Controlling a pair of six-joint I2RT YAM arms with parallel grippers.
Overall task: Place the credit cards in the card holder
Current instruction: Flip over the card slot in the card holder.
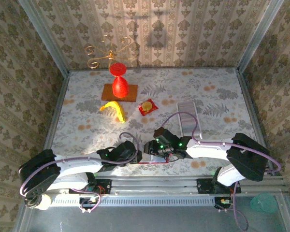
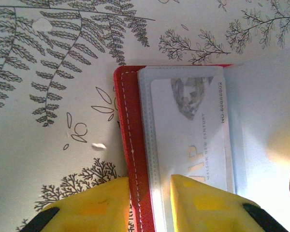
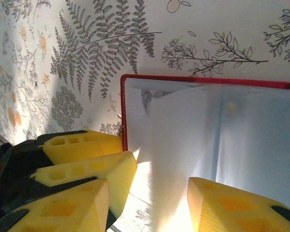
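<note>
Hard to make out from above: left gripper [image 1: 135, 155] and right gripper [image 1: 157, 149] crowded tip to tip, covering the card holder [image 1: 151, 163] but for a thin red strip just below them.

Cut off at the bottom of the left wrist view: card holder [image 2: 130, 145] lying open, its stitched red border running straight into the gap of the left gripper [image 2: 150, 186]. Jaws there a little apart, astride that border, one finger [image 2: 99, 203] over the bare table [image 2: 48, 145], the other over the clear sleeve [image 2: 146, 121]. No telling whether either presses down. Tucked in that sleeve, just ahead of the jaws, one card [image 2: 193, 135] with grey print.

Spread wide at the right gripper [image 3: 150, 188], nothing pinched. Between and ahead of its jaws, the pale inside of the card holder [image 3: 183, 79], washed out by glare. Impossible to say whether the sheet there is a card or a leaf.

Well beyond the right jaws, apart from them: a long, flat silvery tray or case on the table.
</note>
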